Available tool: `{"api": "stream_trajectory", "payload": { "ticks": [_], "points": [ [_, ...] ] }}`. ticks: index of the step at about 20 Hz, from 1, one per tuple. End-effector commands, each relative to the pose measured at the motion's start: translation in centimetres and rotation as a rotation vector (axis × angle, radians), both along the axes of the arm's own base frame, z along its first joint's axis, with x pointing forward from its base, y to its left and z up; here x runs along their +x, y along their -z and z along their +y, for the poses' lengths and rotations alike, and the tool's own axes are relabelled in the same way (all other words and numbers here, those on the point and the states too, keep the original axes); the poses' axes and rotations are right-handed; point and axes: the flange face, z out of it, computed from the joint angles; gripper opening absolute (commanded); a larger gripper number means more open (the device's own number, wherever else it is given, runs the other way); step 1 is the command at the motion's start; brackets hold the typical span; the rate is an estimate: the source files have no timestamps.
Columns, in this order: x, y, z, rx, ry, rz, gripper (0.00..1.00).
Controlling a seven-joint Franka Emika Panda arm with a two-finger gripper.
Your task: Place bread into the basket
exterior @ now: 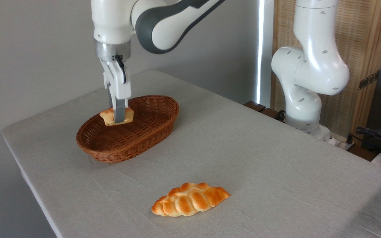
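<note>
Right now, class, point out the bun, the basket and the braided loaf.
bun (129, 115), camera view, its right side beside the end effector.
basket (164, 125), camera view, outer right wall.
braided loaf (190, 199), camera view, middle of crust.

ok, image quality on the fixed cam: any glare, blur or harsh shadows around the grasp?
Fixed camera: soft, even light with faint shadows under the basket and braided loaf; a blown-out bright strip at the wall gap behind the arm; the bread between the fingers is sharp with no motion blur; glossy highlights on the arm's white shell.
</note>
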Motion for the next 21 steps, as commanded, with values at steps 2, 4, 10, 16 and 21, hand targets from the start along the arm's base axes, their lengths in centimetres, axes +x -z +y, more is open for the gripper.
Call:
{"api": "stream_trajectory", "payload": {
  "ticks": [2,4,10,16,21],
  "points": [
    [0.7,0.5,0.0,-0.013,-0.007,0.003,1.00],
    [0.8,0.4,0.2,-0.011,-0.009,-0.001,1.00],
    [1.0,-6.2,5.8,0.000,-0.075,0.023,1.00],
    [1.3,-9.7,14.5,0.167,-0.226,0.138,1.00],
    [1.9,-10.1,16.9,0.167,-0.288,0.131,1.00]
  ]
}}
